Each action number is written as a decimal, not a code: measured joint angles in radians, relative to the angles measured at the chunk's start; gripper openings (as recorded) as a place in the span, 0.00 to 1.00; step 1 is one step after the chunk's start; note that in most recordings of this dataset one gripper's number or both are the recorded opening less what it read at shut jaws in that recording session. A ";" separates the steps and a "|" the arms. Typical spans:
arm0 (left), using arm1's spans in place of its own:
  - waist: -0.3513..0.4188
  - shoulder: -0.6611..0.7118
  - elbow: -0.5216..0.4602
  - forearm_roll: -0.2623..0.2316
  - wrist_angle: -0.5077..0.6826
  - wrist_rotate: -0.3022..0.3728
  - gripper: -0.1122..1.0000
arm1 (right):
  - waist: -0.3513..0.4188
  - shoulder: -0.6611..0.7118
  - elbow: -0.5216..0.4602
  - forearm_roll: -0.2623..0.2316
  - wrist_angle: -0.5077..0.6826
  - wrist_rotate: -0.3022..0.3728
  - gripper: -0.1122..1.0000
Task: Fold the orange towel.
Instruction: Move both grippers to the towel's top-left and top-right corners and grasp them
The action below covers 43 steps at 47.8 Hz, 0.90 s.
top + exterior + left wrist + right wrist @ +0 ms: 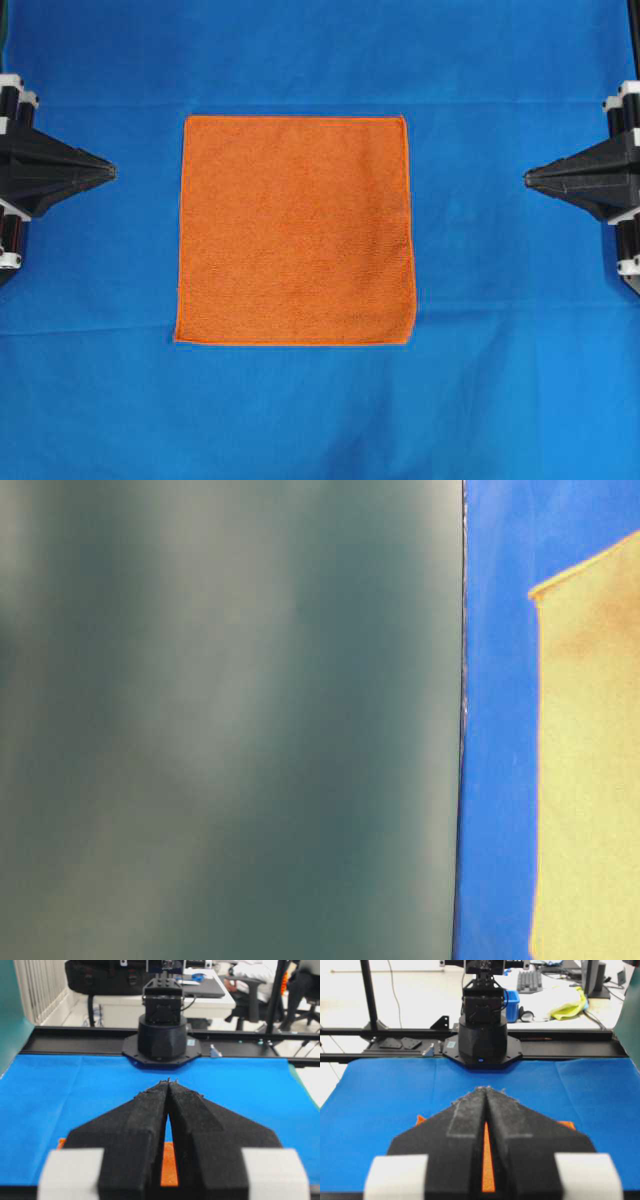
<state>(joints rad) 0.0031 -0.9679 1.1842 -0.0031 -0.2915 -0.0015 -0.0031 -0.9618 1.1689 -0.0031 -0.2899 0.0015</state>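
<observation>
Both my grippers, left (112, 172) and right (528, 177), have jaws pressed together and empty, parked well apart from the towel (296, 230). It lies flat and square between them on the blue cloth (300, 60). If I pinch too deep at a corner I could lift the cloth too, or drag the towel crooked. My own fingers hide most of the towel; the table-level view is mostly blocked by a grey blur.

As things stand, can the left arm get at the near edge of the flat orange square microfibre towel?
Probably yes: the left gripper, shut, points at the orange towel across bare blue cloth, with nothing lying between.
</observation>
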 measured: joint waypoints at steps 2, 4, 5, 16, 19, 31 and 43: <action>0.000 0.002 0.000 -0.003 0.003 0.000 0.10 | -0.002 0.003 0.000 0.000 0.002 0.000 0.11; 0.000 0.009 0.000 -0.012 0.008 0.000 0.10 | -0.003 0.011 -0.002 -0.002 0.005 0.000 0.11; 0.000 0.014 0.000 -0.015 0.009 0.002 0.10 | -0.006 0.017 -0.003 0.000 0.009 0.000 0.11; 0.046 0.089 0.000 -0.018 0.018 -0.003 0.10 | -0.143 0.169 -0.071 0.005 0.115 0.021 0.11; 0.078 0.121 0.000 -0.021 0.025 -0.008 0.10 | -0.175 0.229 -0.095 0.005 0.132 0.023 0.11; 0.215 0.284 0.000 -0.023 0.032 -0.026 0.13 | -0.291 0.508 -0.196 0.008 0.163 0.035 0.12; 0.357 0.479 -0.002 -0.025 0.018 -0.046 0.72 | -0.374 0.755 -0.285 0.009 0.187 0.035 0.51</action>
<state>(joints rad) 0.3605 -0.4893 1.1827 -0.0276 -0.2730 -0.0476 -0.3774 -0.2071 0.8836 0.0061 -0.1028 0.0368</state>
